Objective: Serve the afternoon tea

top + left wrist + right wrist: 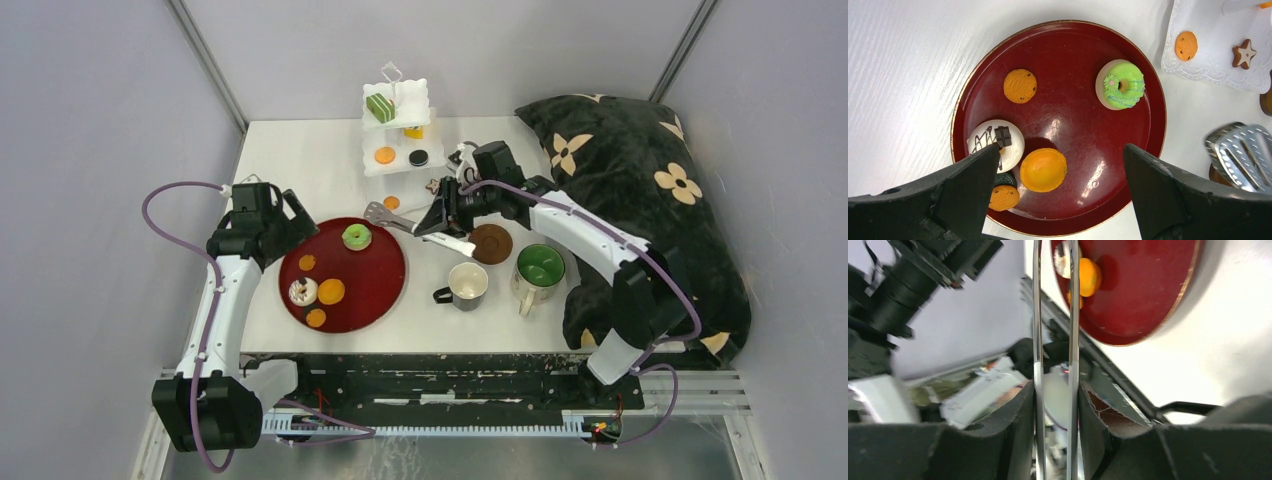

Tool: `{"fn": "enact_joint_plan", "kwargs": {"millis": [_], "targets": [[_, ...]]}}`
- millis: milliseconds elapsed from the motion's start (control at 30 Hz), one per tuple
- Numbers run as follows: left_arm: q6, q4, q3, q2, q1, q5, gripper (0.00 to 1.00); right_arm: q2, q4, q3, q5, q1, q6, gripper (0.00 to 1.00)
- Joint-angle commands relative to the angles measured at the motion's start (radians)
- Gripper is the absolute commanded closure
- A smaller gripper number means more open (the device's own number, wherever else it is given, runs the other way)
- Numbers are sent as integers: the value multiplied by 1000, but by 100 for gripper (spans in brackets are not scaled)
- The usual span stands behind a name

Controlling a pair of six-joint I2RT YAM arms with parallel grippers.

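Observation:
The white three-tier stand (397, 130) is at the back, with a green striped cake (379, 106) on top. An orange disc (385, 155) lies on its bottom plate and a star cookie (433, 185) at its near right corner. The green donut (1120, 84), orange discs (1043, 169) and a white chocolate-topped sweet (995, 144) lie on the dark red tray (343, 273). My left gripper (1060, 165) hangs open above the tray. My right gripper (1055, 405) is shut on the metal tongs (400, 220), near a brown coaster (491, 243). Two mugs (466, 284) (539, 268) stand in front.
A black pillow with beige flowers (640, 180) fills the right side and overhangs the table edge. The orange disc (391, 202) on the stand's bottom plate lies near the tongs. Grey walls close in the table on three sides.

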Motion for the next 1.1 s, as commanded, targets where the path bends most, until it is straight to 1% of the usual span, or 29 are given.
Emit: {"fn": "enact_joint_plan", "kwargs": {"millis": [0,33,67,200,267,400,533,633,733,967,1067], "targets": [[-2,36,34,-3,5,-23,0,-80,-278,89,116,20,-399,63],[-3,37,34,-3,5,-18,0,-84,-310,104,145,32,-463,64],[-4,36,34,-3,5,-15,0,-92,-340,119,187,50,-492,65],[-4,38,34,-2,4,-15,0,-125,-401,145,484,185,-667,66],[-2,37,35,-1,4,-13,0,-121,-401,146,590,257,-725,68],[-1,37,40,-6,6,-13,0,-86,-367,140,725,358,-781,70],[5,32,52,-4,5,-3,0,-31,-371,184,856,400,-774,70],[5,32,55,0,5,-3,0,26,-405,247,904,414,-747,66],[6,32,52,-1,4,-6,0,65,-403,278,911,426,-714,63],[1,34,62,9,5,7,0,108,-345,261,913,439,-620,62],[2,36,57,12,4,5,0,117,-314,248,881,442,-593,62]]}}
